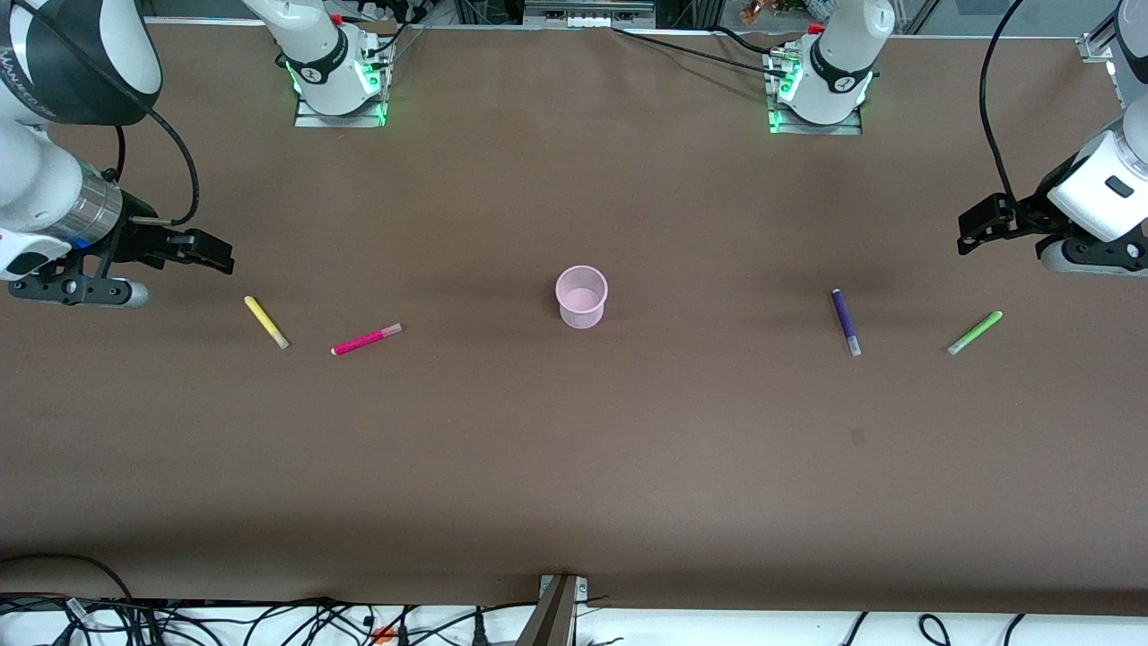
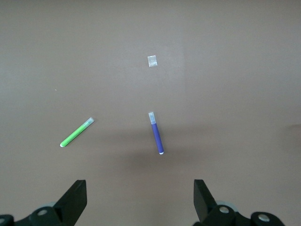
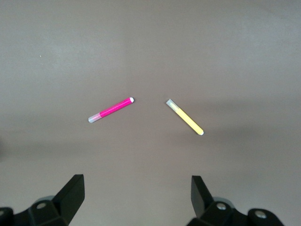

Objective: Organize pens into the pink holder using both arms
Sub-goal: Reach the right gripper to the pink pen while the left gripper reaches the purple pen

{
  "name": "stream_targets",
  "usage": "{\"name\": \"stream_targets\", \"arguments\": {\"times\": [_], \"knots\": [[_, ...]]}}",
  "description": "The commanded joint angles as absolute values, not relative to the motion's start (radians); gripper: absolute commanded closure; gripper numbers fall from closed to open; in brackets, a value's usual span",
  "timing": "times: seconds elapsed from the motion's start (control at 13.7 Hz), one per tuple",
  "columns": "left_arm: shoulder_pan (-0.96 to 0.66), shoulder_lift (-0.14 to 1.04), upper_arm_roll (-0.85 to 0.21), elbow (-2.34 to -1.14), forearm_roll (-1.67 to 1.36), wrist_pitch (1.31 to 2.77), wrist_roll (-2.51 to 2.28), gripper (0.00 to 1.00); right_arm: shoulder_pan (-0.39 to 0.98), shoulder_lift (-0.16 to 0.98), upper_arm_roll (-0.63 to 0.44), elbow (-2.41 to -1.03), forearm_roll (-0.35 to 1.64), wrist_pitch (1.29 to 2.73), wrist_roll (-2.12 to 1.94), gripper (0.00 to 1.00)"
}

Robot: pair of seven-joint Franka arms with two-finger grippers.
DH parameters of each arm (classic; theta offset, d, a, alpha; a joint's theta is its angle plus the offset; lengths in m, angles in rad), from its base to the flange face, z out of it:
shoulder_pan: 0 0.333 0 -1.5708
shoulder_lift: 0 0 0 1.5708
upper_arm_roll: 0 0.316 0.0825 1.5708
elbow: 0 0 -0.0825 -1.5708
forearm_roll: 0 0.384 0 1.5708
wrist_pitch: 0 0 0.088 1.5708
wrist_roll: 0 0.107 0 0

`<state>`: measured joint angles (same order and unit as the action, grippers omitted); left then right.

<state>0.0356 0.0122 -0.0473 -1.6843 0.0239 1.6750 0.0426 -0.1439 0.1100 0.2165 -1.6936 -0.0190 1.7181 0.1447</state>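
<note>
Pink holder [image 1: 581,297] upright at tabletop [image 1: 574,467] centre; yellow pen [image 1: 266,322] and magenta pen [image 1: 366,339] toward right arm's end, purple pen [image 1: 846,321] and green pen [image 1: 975,332] toward left arm's end. Left tool [image 2: 139,200] open, empty, raised over purple and green pens. Right tool [image 3: 136,197] open, empty, raised over yellow and magenta pens.

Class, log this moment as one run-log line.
cup: empty | pens on table: yellow, pink, purple, green | left gripper, right gripper: open

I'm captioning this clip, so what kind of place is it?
Probably a robotics lab bench: two white jointed arms bolted along a brown-covered table, loose cables at its near edge, four marker pens around a pale-pink plastic cup.
</note>
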Motion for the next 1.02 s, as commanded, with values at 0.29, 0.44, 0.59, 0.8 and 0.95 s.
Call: {"name": "stream_targets", "arguments": {"times": [0.29, 0.44, 0.59, 0.8, 0.95], "knots": [[0.041, 0.028, -0.060, -1.660, 0.012, 1.658, 0.035, 0.00, -0.167, 0.123, 0.233, -1.697, -0.032, 1.726, 0.150, 0.00], [0.043, 0.028, -0.058, -1.661, 0.014, 1.658, 0.034, 0.00, -0.161, 0.150, 0.235, -1.698, -0.037, 1.727, 0.243, 0.00], [0.044, 0.031, -0.055, -1.661, 0.012, 1.660, 0.038, 0.00, -0.141, 0.182, 0.236, -1.703, -0.043, 1.741, 0.459, 0.00], [0.043, 0.057, -0.057, -1.667, 0.018, 1.607, 0.037, 0.00, -0.104, 0.254, 0.236, -1.715, -0.046, 1.790, 0.765, 0.00], [0.046, 0.106, -0.058, -1.677, 0.014, 1.470, 0.034, 0.00, -0.095, 0.302, 0.236, -1.742, -0.052, 1.844, 0.865, 0.00]]}}
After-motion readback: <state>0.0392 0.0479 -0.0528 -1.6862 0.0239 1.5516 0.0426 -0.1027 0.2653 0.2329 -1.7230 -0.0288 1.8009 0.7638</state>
